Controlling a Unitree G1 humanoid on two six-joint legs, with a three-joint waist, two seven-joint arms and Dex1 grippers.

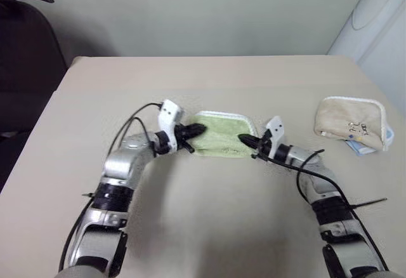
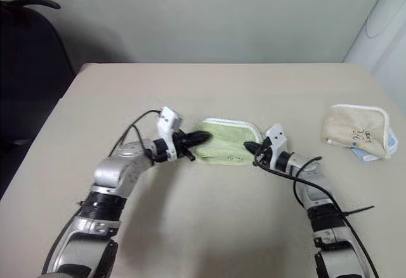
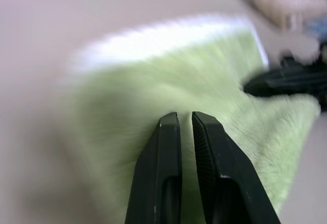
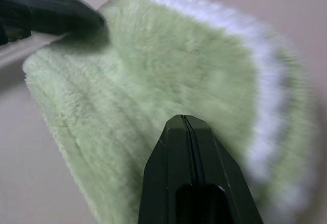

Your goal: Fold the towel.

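The towel (image 1: 223, 135) lay mid-table, already doubled, its long axis running between my hands. My left gripper (image 1: 198, 129) was nearly closed at its left end; my right gripper (image 1: 245, 139), clenched empty, touched the right end, equally near.

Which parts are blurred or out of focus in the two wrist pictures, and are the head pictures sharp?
Left wrist view: the fingers are sharp, while the towel is smeared. Right wrist view: the towel's white edging is blurred. Left eye view: evenly lit and fairly sharp, with soft shadows on the table.
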